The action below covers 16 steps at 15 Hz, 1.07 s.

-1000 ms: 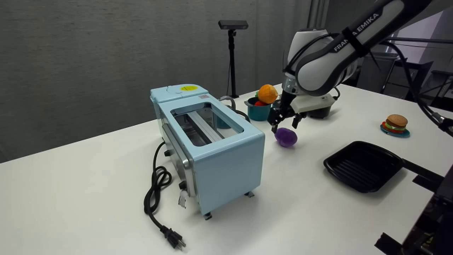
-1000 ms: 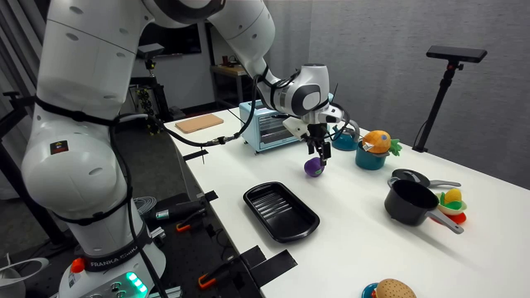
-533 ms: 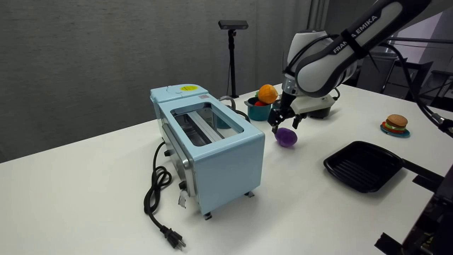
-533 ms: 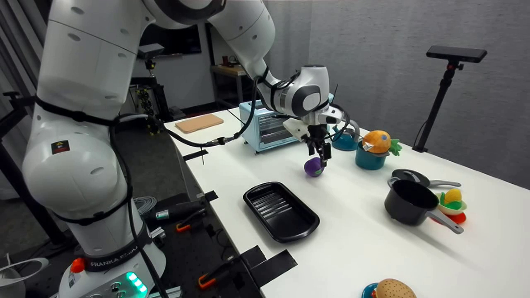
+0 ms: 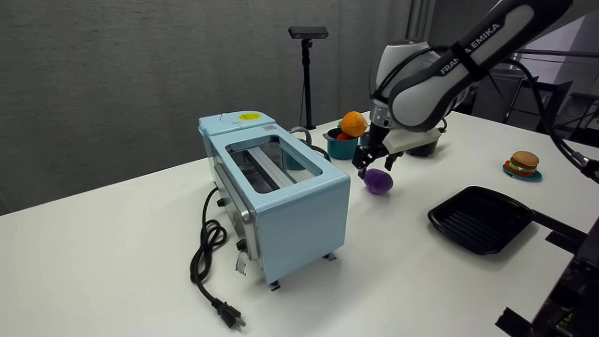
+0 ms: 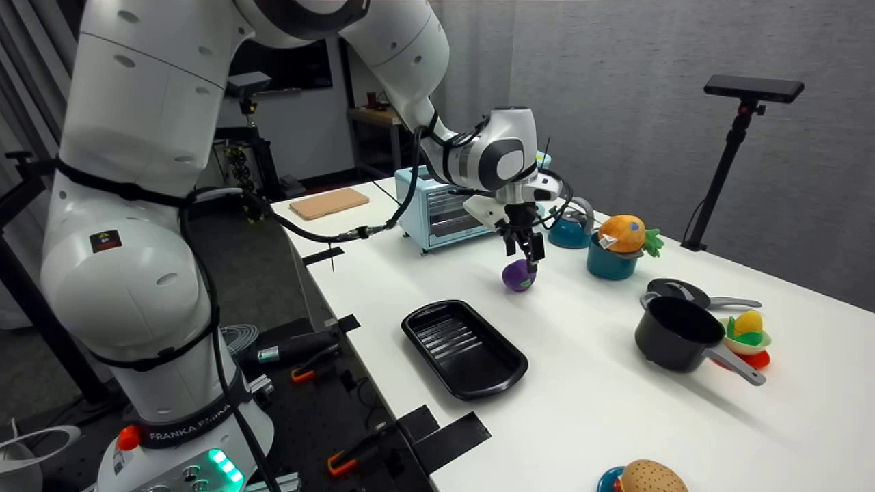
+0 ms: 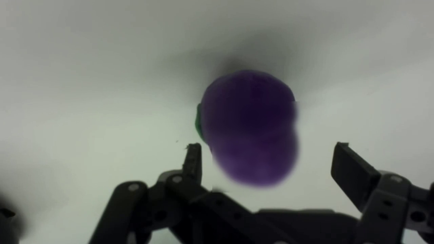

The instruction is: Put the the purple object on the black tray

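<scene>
The purple object (image 5: pixel 378 181) is a small rounded item lying on the white table in both exterior views (image 6: pixel 517 276). In the wrist view it (image 7: pixel 251 125) shows a bit of green at its left side. My gripper (image 7: pixel 268 145) is open, with one finger on each side of the near part of the purple object and gaps on both sides. The gripper points down just above it in both exterior views (image 5: pixel 375 167) (image 6: pixel 521 258). The black tray (image 5: pixel 486 215) lies flat on the table with nothing in it, also seen as a ridged pan (image 6: pixel 472 355).
A blue toaster oven (image 5: pixel 299 224) stands near the gripper, with its power cord (image 5: pixel 206 252) on the table. A teal pot (image 6: pixel 610 265) holds an orange fruit (image 6: pixel 622 232). A black pot (image 6: pixel 677 335) and a toy burger (image 5: pixel 524 161) are farther off.
My gripper has shifted slightly left in both exterior views within the last half second. The purple object and the black tray have not moved.
</scene>
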{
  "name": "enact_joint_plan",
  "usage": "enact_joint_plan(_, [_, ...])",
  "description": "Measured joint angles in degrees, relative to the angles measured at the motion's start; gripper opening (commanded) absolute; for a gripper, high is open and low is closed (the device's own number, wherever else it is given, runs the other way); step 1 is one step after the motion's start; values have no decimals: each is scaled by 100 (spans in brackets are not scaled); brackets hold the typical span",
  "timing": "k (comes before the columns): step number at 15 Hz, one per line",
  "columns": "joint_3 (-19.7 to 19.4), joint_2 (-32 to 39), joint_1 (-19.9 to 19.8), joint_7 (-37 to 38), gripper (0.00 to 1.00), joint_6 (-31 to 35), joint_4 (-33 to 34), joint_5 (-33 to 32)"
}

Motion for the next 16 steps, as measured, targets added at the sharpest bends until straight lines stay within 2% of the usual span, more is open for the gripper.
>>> enact_joint_plan(16, [226, 0, -69, -136, 100, -116, -74, 385])
